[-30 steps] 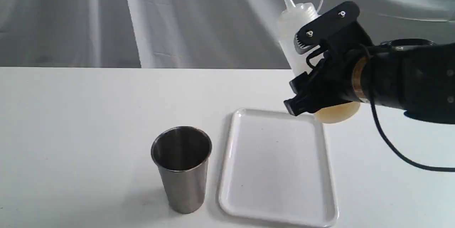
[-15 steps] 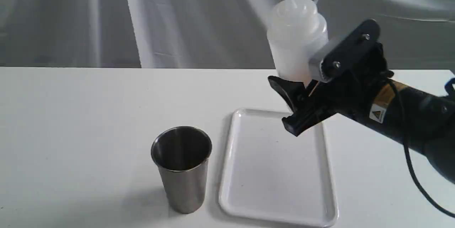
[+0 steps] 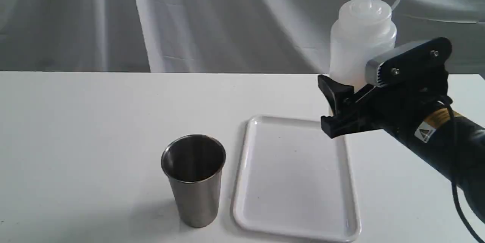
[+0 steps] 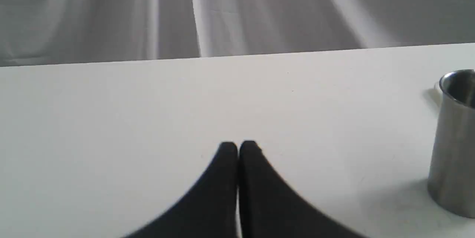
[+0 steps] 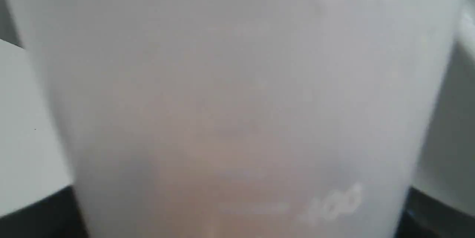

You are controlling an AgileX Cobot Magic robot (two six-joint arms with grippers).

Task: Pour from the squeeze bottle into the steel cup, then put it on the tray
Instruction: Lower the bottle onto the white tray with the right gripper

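Observation:
The squeeze bottle (image 3: 358, 46) is held upright in the air over the far right corner of the tray (image 3: 295, 182), nozzle up, with my right gripper (image 3: 354, 83) shut on its lower body. Its translucent wall with an amber tint low down fills the right wrist view (image 5: 237, 100). The white tray lies flat with nothing on it. The steel cup (image 3: 194, 182) stands upright just left of the tray, and its inside looks dark. My left gripper (image 4: 238, 149) is shut on nothing above the bare table, with the cup (image 4: 452, 141) off to its side; it is out of the exterior view.
A white table (image 3: 75, 140) carries everything, and a grey draped cloth (image 3: 189, 19) hangs behind its far edge. The right arm's black cable (image 3: 460, 205) hangs at the right edge of the exterior view.
The right gripper swung the bottle from tilted to upright, first a little left, then right and slightly up. The cup and tray stayed put.

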